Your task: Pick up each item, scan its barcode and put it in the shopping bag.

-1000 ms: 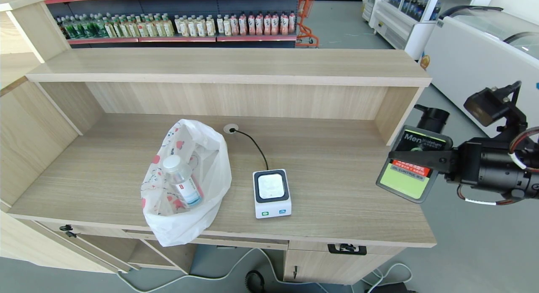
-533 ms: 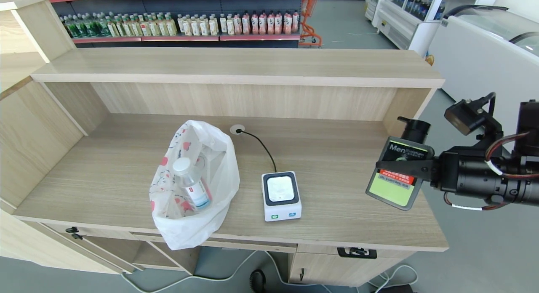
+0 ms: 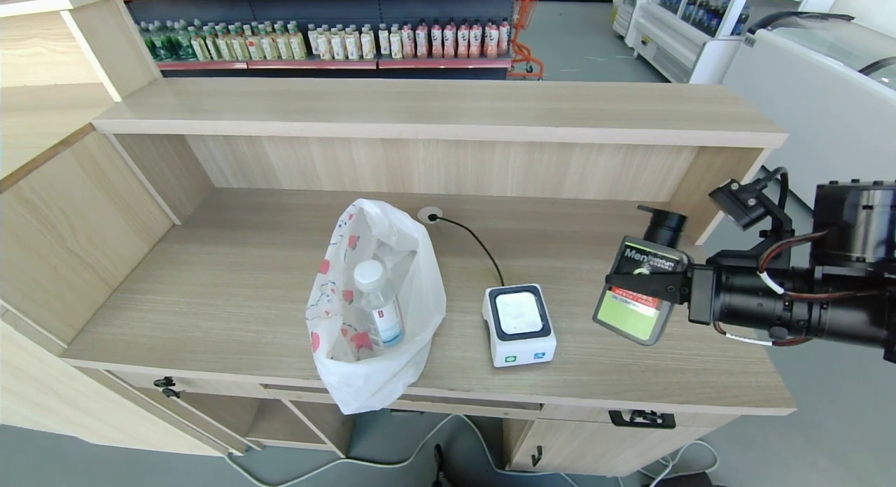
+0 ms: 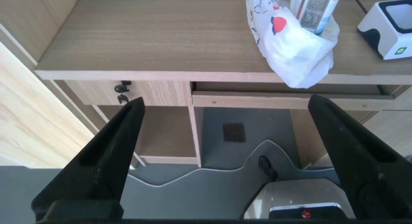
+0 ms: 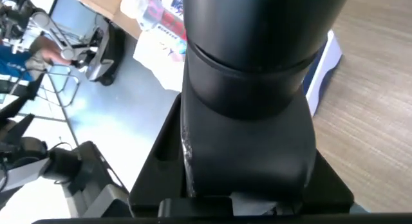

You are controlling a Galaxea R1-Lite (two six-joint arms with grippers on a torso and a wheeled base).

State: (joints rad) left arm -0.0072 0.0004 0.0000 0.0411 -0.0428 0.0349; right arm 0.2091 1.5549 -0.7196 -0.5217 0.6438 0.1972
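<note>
My right gripper [image 3: 640, 286] is shut on a black tube with a green and red label [image 3: 626, 318], black cap pointing away from me. It hangs above the right part of the wooden counter [image 3: 231, 291], a little right of the white barcode scanner [image 3: 519, 324]. In the right wrist view the tube's dark body [image 5: 251, 89] sits close up, with the scanner [image 5: 322, 63] behind it. The white shopping bag [image 3: 371, 312] stands left of the scanner with a clear bottle [image 3: 376, 301] inside. My left gripper [image 4: 225, 159] is open, low in front of the counter's front edge.
A black cable [image 3: 476, 242] runs from the scanner to a hole at the back of the counter. A raised shelf [image 3: 434, 109] spans the counter's back and side walls close both ends. Drawers [image 4: 161, 95] sit under the front edge. Store shelves and freezers stand beyond.
The head camera has shifted, so the whole scene sits farther right. My right gripper has carried the tube from beyond the counter's right end in over it, closer to the scanner.
</note>
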